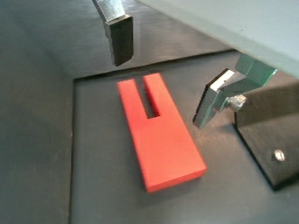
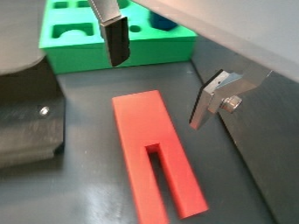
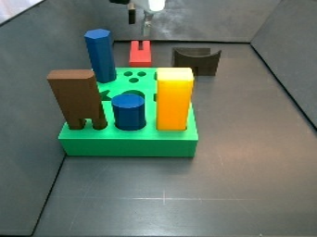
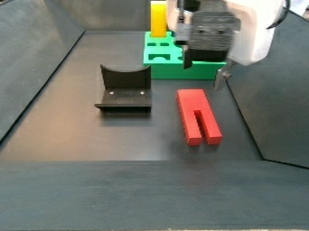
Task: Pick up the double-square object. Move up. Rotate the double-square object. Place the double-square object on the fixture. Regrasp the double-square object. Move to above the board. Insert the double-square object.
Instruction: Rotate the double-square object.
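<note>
Double-square object lies flat on the dark floor, not held. It's a red elongated block with a slot cut in from one end; in a side view the slotted end is the near one. In both wrist views the full length shows, with nothing touching it.

Gripper hangs above the block, jaws spread wide and empty. The block sits below the gap, and both fingers are clear of it. One finger shows its dark pad, and the other finger shows as a silver plate with a screw. In a side view the gripper body sits over the far end of the block, between it and the board. In a side view from the board end only the fingertip area shows at the far edge, above the red block.

Fixture, dark with a curved notch on top, stands on the floor left of the block, apart from it. It also shows as, to the right from that side.

Board is bright green, standing beyond the block's far end. It carries a yellow-orange block, a brown arch-legged block, a tall blue hexagonal prism and a shorter blue cylinder. Its edge shows at.
</note>
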Motion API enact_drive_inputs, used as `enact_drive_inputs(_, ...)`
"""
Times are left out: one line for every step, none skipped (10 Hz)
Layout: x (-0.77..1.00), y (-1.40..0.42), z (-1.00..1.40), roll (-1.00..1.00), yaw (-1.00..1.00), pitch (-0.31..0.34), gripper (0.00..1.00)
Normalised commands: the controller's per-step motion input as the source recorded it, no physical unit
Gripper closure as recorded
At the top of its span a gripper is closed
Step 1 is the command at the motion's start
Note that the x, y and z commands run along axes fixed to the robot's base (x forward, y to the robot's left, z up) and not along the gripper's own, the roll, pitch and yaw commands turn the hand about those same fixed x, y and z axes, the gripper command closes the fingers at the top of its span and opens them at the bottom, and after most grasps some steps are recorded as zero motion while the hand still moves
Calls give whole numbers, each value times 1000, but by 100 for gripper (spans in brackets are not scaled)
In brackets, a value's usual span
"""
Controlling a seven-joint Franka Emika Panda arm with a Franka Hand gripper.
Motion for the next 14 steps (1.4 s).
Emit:
enact_drive_inputs(40, 2, -34, -1, 1000, -14, 0)
enact_drive_inputs(40, 2, -34, -2, 1000, -15, 0)
enact_drive_inputs(40, 2, -34, -2, 1000, -16, 0)
enact_drive_inputs(40, 2, -34, -2, 1000, -18, 0)
enact_drive_inputs(40, 2, -34, -2, 1000, -19, 0)
enact_drive_inputs(40, 2, -34, -2, 1000, -22, 0)
enact_drive_inputs(40, 2, -34, -2, 1000, -24, 0)
enact_drive_inputs(40, 2, -34, -3, 1000, -27, 0)
enact_drive_inputs(40, 2, -35, -3, 1000, -31, 0)
enact_drive_inputs(39, 2, -35, -4, 1000, -38, 0)
enact_drive_inputs(39, 2, -35, -5, 1000, -45, 0)
enact_drive_inputs(38, 2, -36, -5, 952, -55, 0)
enact_drive_inputs(37, 2, -36, -5, 704, -54, 0)
enact_drive_inputs(35, 1, -37, -5, 413, -53, 0)
